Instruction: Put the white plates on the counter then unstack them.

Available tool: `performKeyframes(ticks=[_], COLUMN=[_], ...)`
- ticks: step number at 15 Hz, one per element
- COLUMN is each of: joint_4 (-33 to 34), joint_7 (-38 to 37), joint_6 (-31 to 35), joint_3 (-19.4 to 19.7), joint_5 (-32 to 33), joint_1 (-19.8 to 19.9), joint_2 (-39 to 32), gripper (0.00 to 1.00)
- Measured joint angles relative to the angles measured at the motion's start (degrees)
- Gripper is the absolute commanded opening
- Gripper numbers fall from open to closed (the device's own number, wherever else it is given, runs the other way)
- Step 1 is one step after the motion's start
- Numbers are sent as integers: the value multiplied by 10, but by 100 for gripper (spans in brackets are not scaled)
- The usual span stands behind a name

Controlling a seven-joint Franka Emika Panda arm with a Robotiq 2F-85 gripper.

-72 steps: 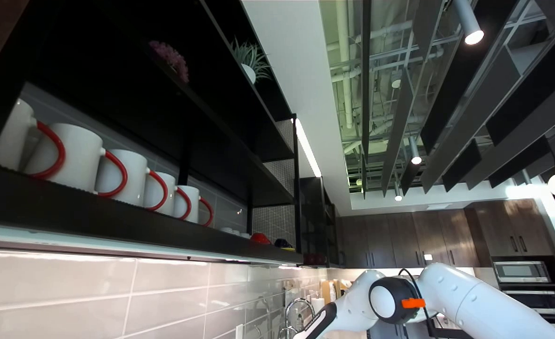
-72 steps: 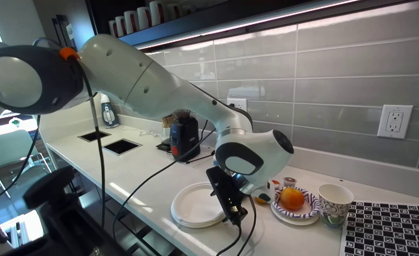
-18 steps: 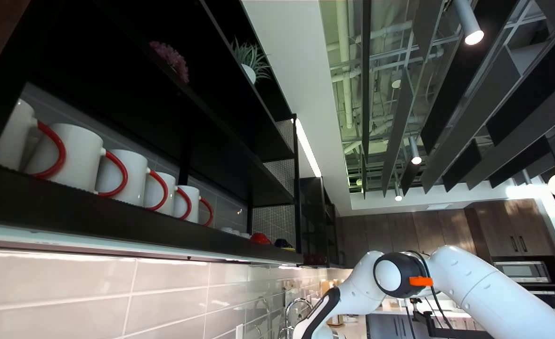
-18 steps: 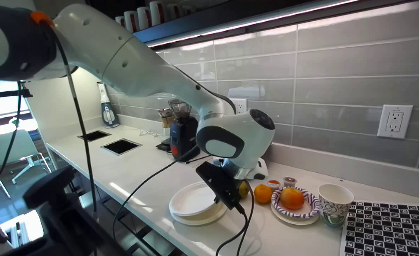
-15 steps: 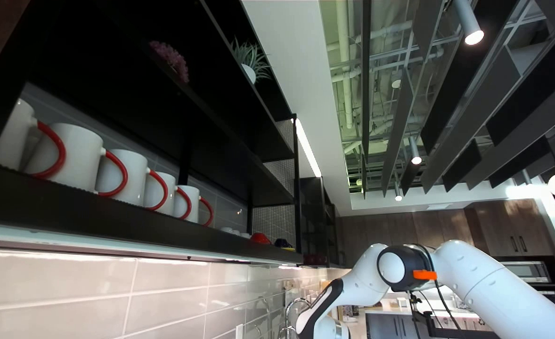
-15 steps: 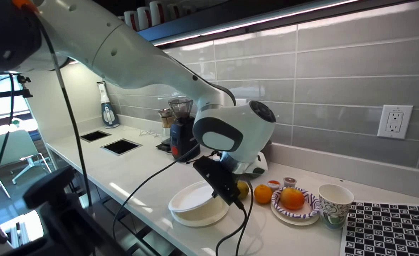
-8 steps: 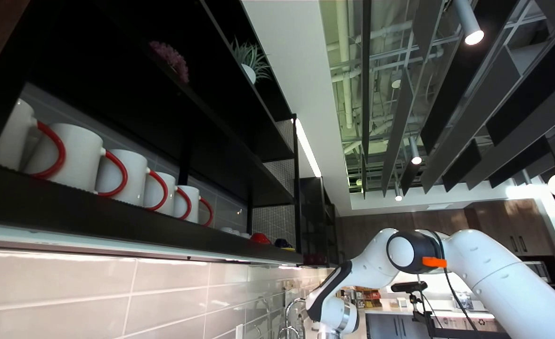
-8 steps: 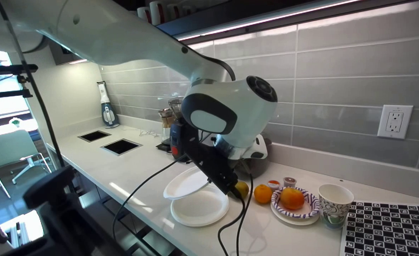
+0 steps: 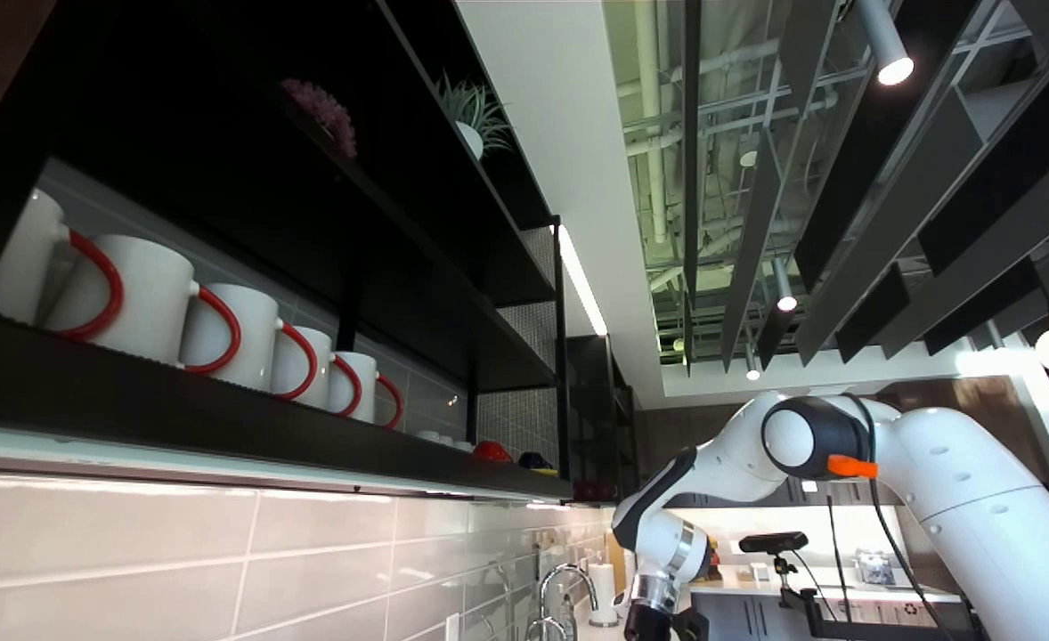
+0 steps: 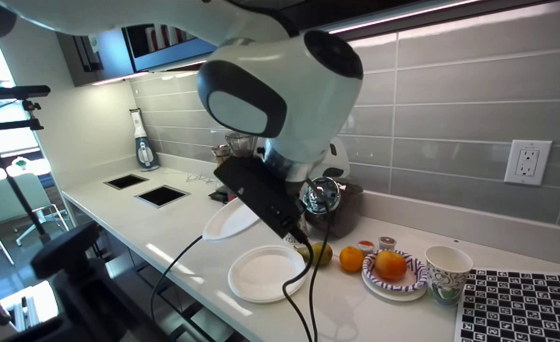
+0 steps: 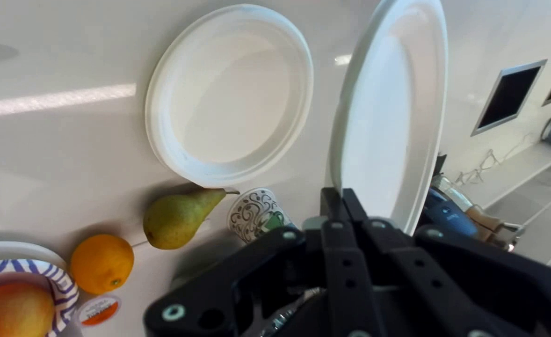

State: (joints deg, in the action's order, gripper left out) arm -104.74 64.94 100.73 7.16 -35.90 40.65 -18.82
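The jaws are gripping the rim of a tilted white plate (image 11: 390,112) and are now carrying it up and away from the second plate (image 11: 231,98), which is lying flat on the tabletop (image 10: 175,218), so the unstacking seems to be succeeding, with setting-down remaining.

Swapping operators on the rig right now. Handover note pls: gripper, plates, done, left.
Gripper: shut on the rim of the held white plate, which is tilted and up off the counter.
Second white plate: flat on the counter, close to the pear; can't tell if more are nested in it.
Done: the two plates are apart.
Left: set the held one down on the counter beside the second, then let go. I'd probably keep it away from the pear.
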Motion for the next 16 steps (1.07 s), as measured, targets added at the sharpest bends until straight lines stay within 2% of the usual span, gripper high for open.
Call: performKeyframes(ticks=[4, 6, 11, 16], joint_4=[-19, -19, -19, -5], joint_7=[24, 25, 25, 34], joint_6=[-93, -101, -102, -185], joint_3=[43, 59, 63, 83], joint_5=[-69, -71, -68, -56], joint_1=[2, -3, -17, -36], joint_2=[72, 86, 68, 80], gripper=[2, 2, 1, 1])
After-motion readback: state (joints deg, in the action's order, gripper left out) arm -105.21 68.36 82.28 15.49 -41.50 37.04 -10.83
